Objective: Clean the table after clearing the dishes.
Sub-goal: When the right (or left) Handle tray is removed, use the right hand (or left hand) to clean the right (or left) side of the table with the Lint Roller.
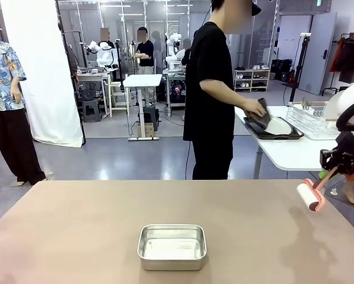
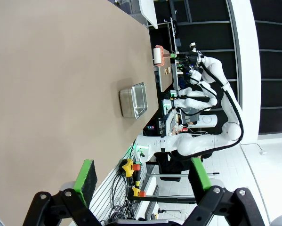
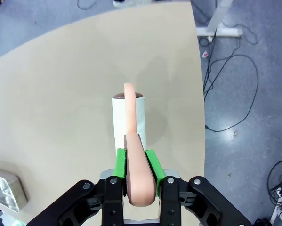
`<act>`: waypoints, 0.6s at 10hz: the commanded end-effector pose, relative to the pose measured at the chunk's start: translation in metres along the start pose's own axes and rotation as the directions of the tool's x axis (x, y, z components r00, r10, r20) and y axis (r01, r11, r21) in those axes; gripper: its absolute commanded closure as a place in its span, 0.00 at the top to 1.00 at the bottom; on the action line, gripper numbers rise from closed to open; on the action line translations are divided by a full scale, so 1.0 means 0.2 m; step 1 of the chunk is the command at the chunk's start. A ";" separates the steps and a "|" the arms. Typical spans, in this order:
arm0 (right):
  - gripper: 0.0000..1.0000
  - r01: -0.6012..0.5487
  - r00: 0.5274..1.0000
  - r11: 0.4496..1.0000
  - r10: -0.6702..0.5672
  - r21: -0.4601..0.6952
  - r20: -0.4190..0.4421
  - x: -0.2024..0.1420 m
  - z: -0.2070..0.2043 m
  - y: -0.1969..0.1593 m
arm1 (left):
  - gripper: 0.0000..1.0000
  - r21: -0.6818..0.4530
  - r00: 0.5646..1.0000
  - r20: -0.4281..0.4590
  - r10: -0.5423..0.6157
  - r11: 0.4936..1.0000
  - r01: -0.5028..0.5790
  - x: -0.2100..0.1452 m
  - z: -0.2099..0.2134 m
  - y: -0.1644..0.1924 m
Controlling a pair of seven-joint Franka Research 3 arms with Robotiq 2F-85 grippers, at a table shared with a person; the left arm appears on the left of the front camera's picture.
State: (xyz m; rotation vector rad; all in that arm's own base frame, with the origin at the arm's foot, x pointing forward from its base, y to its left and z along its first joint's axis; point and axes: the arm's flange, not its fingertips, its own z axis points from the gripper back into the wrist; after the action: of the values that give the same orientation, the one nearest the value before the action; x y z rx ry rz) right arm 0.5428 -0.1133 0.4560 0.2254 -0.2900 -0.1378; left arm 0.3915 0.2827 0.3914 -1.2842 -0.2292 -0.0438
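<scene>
roller (image 3: pixel 128 121) in right tool (image 3: pixel 136 162); no writing legible.

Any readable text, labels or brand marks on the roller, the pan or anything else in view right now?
None can be read.
Lint roller: no print visible.
Steel pan: no marking visible.
Table: plain top, no label.
Background shelves and equipment in the front view: any print is too small and blurred.

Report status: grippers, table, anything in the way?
Right gripper shut on lint roller, held above the table. Left gripper open, empty. Dishes with person at side table. Steel pan on tabletop, in the way.
</scene>
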 end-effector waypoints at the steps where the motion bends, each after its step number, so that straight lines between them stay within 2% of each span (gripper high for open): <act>1: 0.00 -0.026 0.999 0.998 0.027 -0.049 0.032 -0.06 0.19 0.14 | 1.00 -0.002 1.000 0.007 -0.005 1.000 0.005 -0.02 0.00 -0.01; 4: 0.00 -0.085 0.995 0.991 0.089 -0.103 0.034 -0.08 0.29 0.31 | 1.00 -0.002 1.000 0.007 -0.005 1.000 0.005 -0.02 0.00 -0.01; 5: 0.00 -0.082 0.995 0.995 0.085 -0.049 0.045 -0.03 0.30 0.21 | 1.00 -0.002 1.000 0.007 -0.005 1.000 0.005 -0.02 0.00 -0.01; 6: 0.00 -0.082 0.995 0.995 0.085 -0.049 0.045 -0.03 0.30 0.21 | 1.00 -0.002 1.000 0.007 -0.005 1.000 0.005 -0.02 0.00 -0.01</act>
State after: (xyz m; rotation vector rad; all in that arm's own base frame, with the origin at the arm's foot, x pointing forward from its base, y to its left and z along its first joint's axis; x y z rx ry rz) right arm 0.5212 -0.0775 0.5255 0.1437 -0.3389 -0.0573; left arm 0.3914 0.2827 0.3914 -1.2842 -0.2292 -0.0437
